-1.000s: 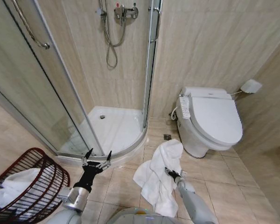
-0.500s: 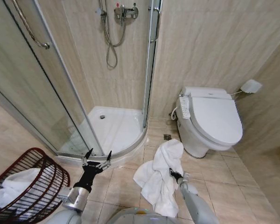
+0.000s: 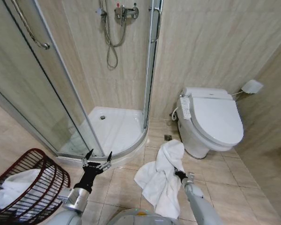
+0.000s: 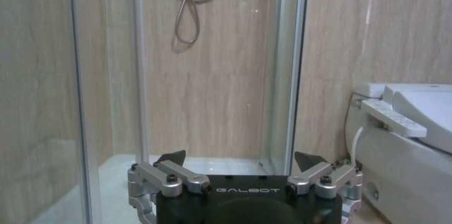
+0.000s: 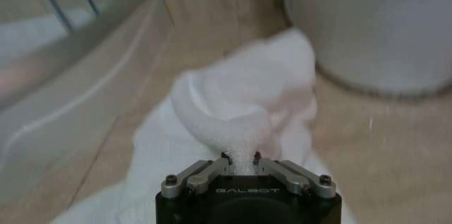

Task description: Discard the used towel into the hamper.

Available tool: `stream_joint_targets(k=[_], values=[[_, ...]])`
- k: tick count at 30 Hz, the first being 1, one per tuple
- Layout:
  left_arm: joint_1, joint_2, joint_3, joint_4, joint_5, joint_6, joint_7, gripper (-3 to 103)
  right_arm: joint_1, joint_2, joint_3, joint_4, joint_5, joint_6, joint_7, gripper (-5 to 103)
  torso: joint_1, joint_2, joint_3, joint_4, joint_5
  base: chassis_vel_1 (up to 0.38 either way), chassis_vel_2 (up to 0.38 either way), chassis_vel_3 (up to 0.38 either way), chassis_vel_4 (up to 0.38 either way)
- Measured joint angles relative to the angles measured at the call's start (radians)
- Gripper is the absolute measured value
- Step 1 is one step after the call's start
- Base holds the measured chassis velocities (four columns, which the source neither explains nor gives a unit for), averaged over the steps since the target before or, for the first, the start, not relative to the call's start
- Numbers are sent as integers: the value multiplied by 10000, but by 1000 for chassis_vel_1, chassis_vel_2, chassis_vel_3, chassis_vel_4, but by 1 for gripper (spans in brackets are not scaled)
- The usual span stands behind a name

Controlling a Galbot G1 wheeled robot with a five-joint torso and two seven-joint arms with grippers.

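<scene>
Towel (image 3: 160, 180) is lying bunched on the floor tiles beside the toilet (image 3: 210, 122), its long axis running away from the robot. Right gripper (image 3: 180, 175) is pinching a raised fold of it, jaws clenched on cloth. Hamper (image 3: 35, 185) is sitting well apart, far left. Left gripper (image 3: 96, 159) is hovering spread open, nearer the hamper.

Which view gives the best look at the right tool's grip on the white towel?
The right wrist view: the right tool is pinched shut on a fold of the white towel. The head view shows the towel lying on the floor, grip point small. The left wrist view faces the shower.
</scene>
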Motion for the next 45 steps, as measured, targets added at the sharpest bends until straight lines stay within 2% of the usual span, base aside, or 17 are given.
stream_joint_targets(k=[5, 9, 10, 13, 15, 16, 19, 23, 27, 35, 39, 45], values=[[0, 0, 0, 0, 0, 0, 0, 100, -729, -87, 342, 1638, -860, 617, 37, 5, 0, 0, 0, 0, -2, 0, 0, 0, 0], [0, 0, 0, 0, 0, 0, 0, 100, -1807, -203, 755, 3992, -1431, 947, 228, 5, 0, 0, 0, -1, -1, 0, 0, 0, 0], [0, 0, 0, 0, 0, 0, 0, 100, -1807, -203, 755, 3992, -1431, 947, 228, 5, 0, 0, 0, -1, -1, 0, 0, 0, 0], [0, 0, -1, 1, 0, 0, 0, 100, -2558, -268, 1074, 5881, -1736, 1119, 386, 5, 0, 0, -1, 1, -6, 0, 0, 0, 0], [0, 1, 0, 1, 0, 0, 0, 100, -2695, -285, 1129, 6227, -1784, 1161, 423, 5, -1, 1, -1, 0, -7, 0, 0, 0, 0], [1, 1, -1, 0, 0, 0, 0, 100, -3044, -303, 1332, 7249, -1924, 1182, 462, 5, 1, 0, 1, -3, 7, 0, 0, 0, 0], [-2, 0, 0, 0, 0, 0, 0, 100, -3412, -370, 1642, 8508, -2108, 1291, 360, 5, -1, 0, -2, 1, -11, 0, 0, 0, 0], [-1, 0, 0, 0, 0, 0, 0, 100, -3888, -503, 2117, 10002, -2307, 1390, 132, 5, 0, 1, -1, 1, 3, 0, 0, 0, 0], [0, 0, 0, 0, 0, 0, 0, 100, -4095, -737, 2669, 11192, -2248, 1328, 119, 5, 0, 0, -1, 1, 2, 0, 0, 0, 0], [0, 0, 0, 0, 0, 0, 0, 100, -3937, -1298, 3591, 13256, -1383, 953, 317, 5, 0, 0, -1, 1, -2, 0, 0, 0, 0], [-1, 0, 0, 0, 0, 0, 0, 100, -3629, -1816, 4166, 14014, -788, 945, 491, 5, 0, 0, -1, 1, -2, 0, 0, 0, 0], [-1, 0, 0, 0, 0, 0, 0, 100, -3146, -2636, 5012, 14562, 423, 1276, 1203, 5, 0, 1, 0, 1, -2, 0, 0, 0, 0]])
